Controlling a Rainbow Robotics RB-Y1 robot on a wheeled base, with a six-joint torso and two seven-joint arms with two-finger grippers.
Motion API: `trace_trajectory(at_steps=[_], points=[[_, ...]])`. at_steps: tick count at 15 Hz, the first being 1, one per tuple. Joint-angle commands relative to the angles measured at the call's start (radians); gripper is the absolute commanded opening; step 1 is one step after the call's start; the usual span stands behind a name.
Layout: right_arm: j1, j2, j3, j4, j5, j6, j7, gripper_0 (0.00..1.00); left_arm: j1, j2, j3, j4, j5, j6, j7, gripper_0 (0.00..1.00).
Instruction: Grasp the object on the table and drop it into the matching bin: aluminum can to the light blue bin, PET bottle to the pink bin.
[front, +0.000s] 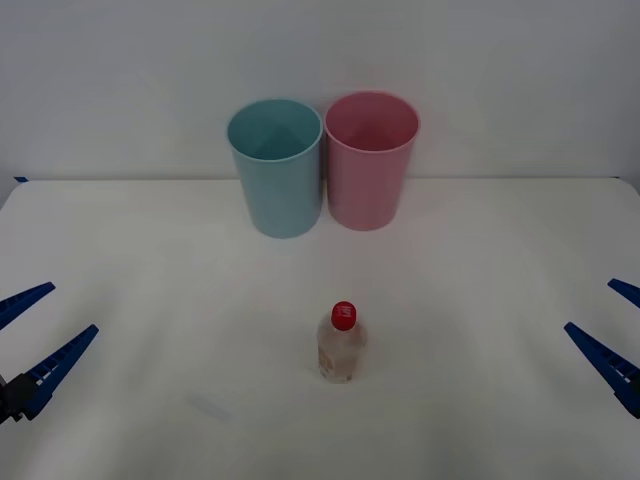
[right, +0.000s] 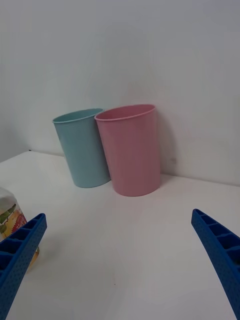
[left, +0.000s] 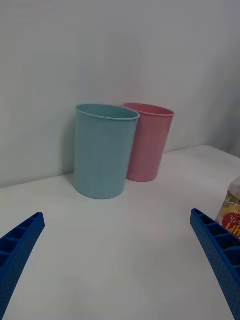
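A small clear PET bottle (front: 341, 344) with a red cap stands upright in the middle of the white table (front: 150, 260); its label edge shows in the right wrist view (right: 10, 217) and in the left wrist view (left: 231, 207). At the back the light blue bin (front: 276, 168) (right: 82, 148) (left: 104, 150) and the pink bin (front: 369, 160) (right: 130, 150) (left: 148, 141) stand side by side, touching. My left gripper (front: 35, 335) (left: 117, 265) is open at the table's left edge, far from the bottle. My right gripper (front: 612, 330) (right: 117, 265) is open at the right edge.
A plain pale wall rises right behind the bins. Bare white table lies all around the bottle and between it and the bins.
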Motion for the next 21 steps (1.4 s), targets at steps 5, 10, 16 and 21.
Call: trace_trajectory(at_steps=[5,10,16,21], points=[[0.053,-0.040,0.005,-0.008,-0.033,0.010,-0.002,1.00,0.000,0.000,0.000,0.000,0.000,0.000,0.000,1.00],[0.070,-0.074,0.068,0.011,-0.046,-0.009,0.029,1.00,0.000,0.000,0.000,0.000,0.000,0.000,0.000,1.00],[0.033,-0.100,0.191,0.104,-0.043,-0.039,0.255,1.00,0.000,0.000,0.000,0.000,0.000,0.000,0.000,1.00],[-0.059,-0.103,0.312,0.204,-0.040,-0.061,0.393,1.00,0.000,0.000,0.000,0.000,0.000,0.000,0.000,1.00]])
